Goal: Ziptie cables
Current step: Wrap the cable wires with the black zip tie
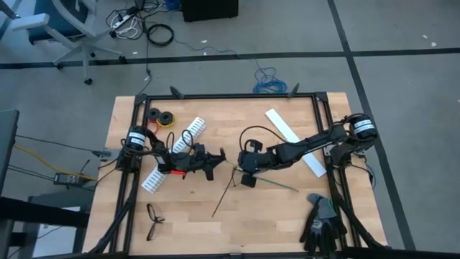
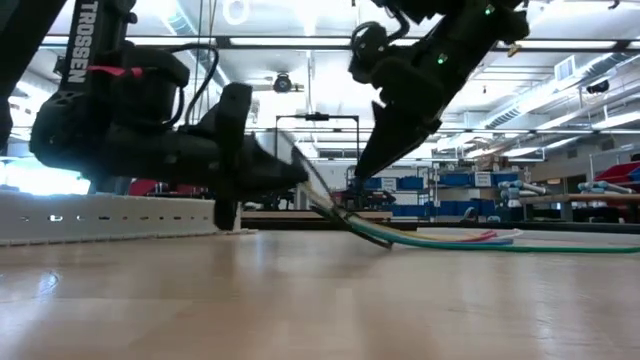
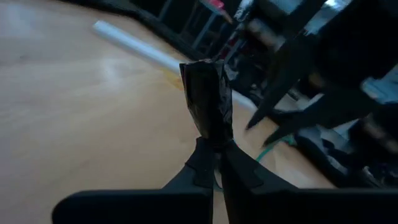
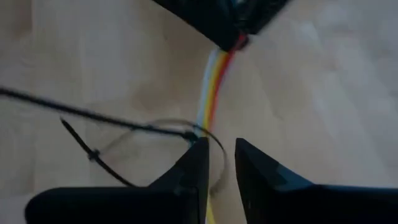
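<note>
On the wooden table (image 1: pixel 287 216), the cables (image 4: pixel 212 84) are clamped by the closed left gripper (image 1: pixel 220 160); the right gripper (image 4: pixel 221 163) is slightly open above them, seemingly not gripping.

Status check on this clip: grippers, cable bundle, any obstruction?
Left gripper shut on multicoloured cable bundle. Right gripper fingers parted above the cables. Thin black ziptie looped loosely round the bundle. Nothing obstructing.

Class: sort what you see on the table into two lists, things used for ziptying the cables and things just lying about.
In use: cables; zipties; left gripper, shut on the cables; right gripper, open.

Lying about: eyeglasses; gloves; white slotted strip; tape rolls.
</note>
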Available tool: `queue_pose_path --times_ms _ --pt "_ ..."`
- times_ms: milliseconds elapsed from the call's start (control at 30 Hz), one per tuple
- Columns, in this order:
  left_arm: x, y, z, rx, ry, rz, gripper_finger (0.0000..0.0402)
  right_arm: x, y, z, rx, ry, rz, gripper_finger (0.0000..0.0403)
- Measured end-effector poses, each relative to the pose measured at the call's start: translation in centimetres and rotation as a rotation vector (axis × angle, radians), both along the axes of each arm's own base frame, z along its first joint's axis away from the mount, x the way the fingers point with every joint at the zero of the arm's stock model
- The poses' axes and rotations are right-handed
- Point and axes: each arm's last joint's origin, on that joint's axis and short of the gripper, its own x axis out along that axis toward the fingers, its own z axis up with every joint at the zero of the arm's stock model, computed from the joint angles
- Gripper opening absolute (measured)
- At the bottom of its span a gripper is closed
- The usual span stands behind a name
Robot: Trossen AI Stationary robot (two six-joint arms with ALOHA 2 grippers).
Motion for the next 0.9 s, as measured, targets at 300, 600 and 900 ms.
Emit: queue_pose_path --times_ms 300,600,900 --pt "-0.5 0.1 -0.4 -0.001 0.035 0.010 0.0013 -0.2 2.3 0.5 0.174 -0.012 0.216 0.0075" --pt "-0.5 0.5 -0.4 -0.011 0.028 0.023 0.0011 1.2 5.1 -2.4 0.091 -0.032 0.396 0.0075" --pt "-0.2 0.5 -0.3 -0.032 0.020 0.022 0.0011 3.0 4.0 -2.7 -0.002 -0.064 0.411 0.0075"
